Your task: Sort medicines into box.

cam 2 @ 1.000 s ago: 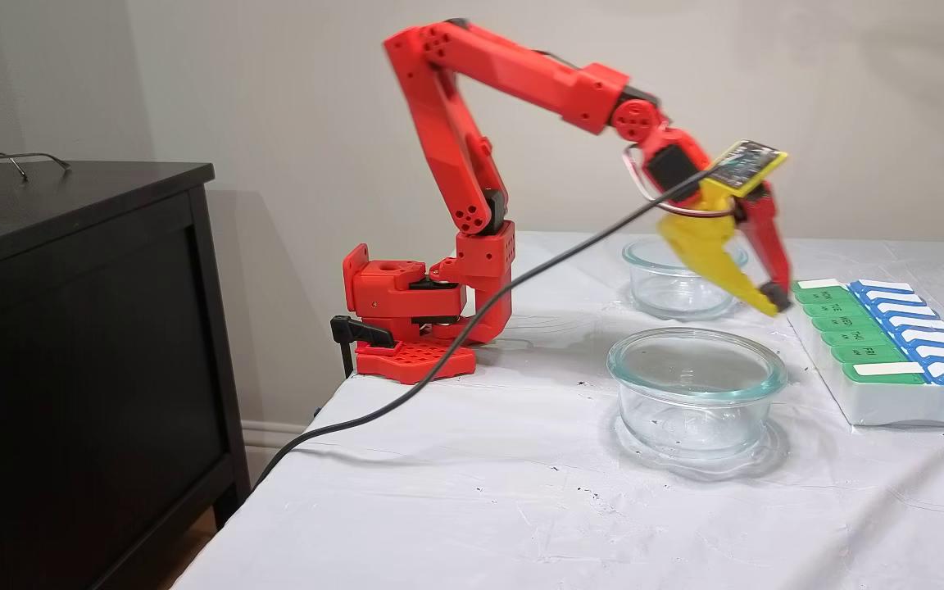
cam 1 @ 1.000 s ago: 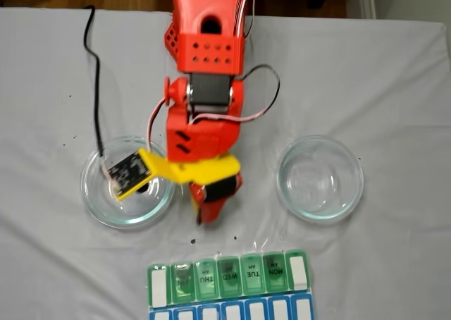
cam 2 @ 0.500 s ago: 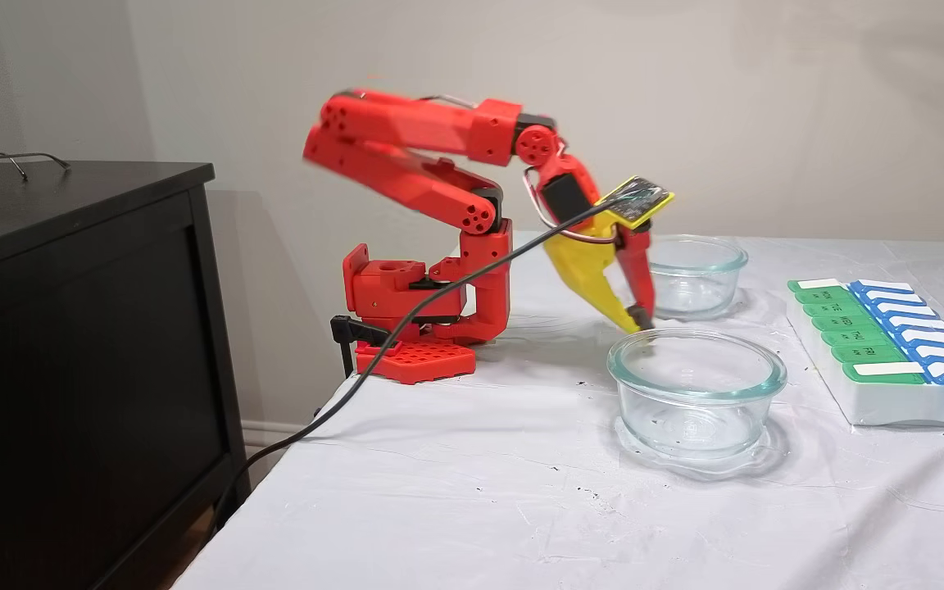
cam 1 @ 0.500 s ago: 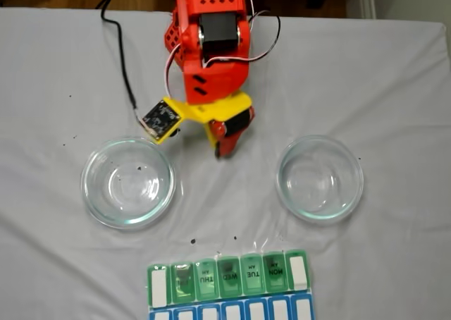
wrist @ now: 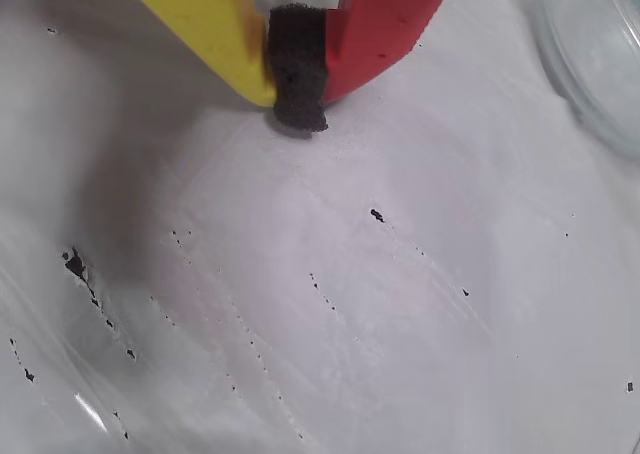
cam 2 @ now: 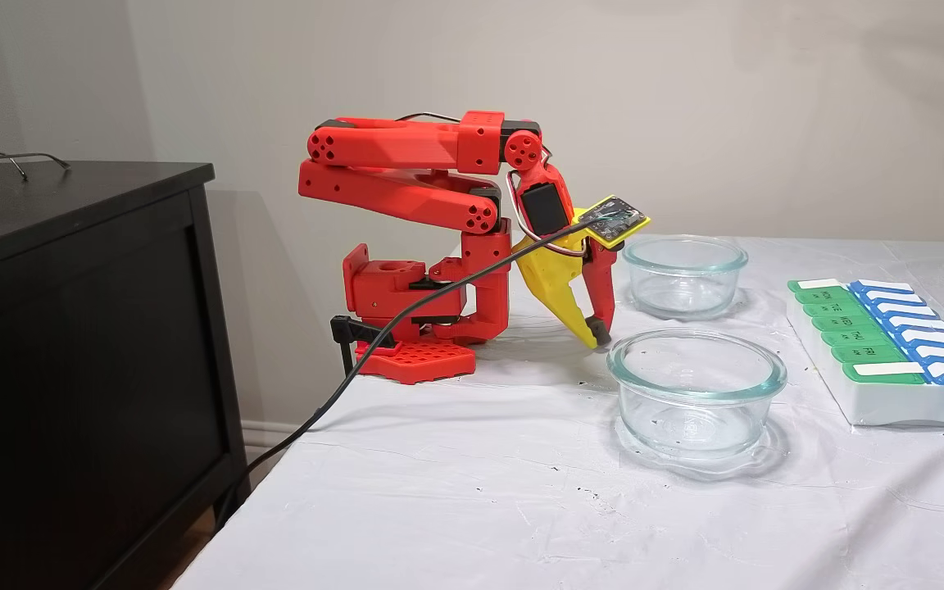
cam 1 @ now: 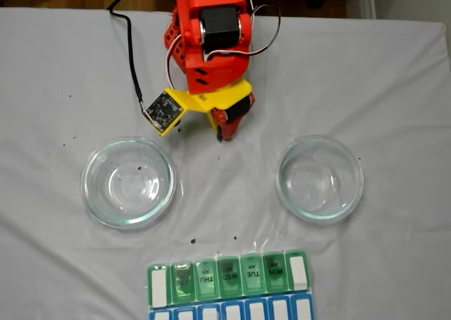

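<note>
Right now the gripper (cam 1: 223, 133) sits folded back near the arm's base, its tip low over the cloth (cam 1: 394, 87) between the two glass dishes and a little behind them in the top-down fixed view. The wrist view shows the yellow and red fingers (wrist: 215, 34) pressed together on their dark foam pad, with nothing that I can make out between them, so it reads as closed and empty. The box (cam 1: 229, 278) lies at the near edge of the cloth in that top-down view, straight ahead of the fingertips across the gap between the dishes, its long axis running crosswise to the arm's reach; in the side fixed view it sits well apart from the gripper (cam 2: 599, 334), beyond the nearer dish (cam 2: 697, 393). Most green lids look shut, though one toward the left end may be open; the picture is too soft to be sure. No pills show in either the left dish (cam 1: 128, 181) or the right dish (cam 1: 320, 178), only a few dark specks, so sorting looks finished or paused, as far as I can judge. Any fresh reach toward the box has an open lane down the middle of the cloth, with dish rims close on both sides and the black cable (cam 1: 134, 66) trailing off on the left in the top-down view.
</note>
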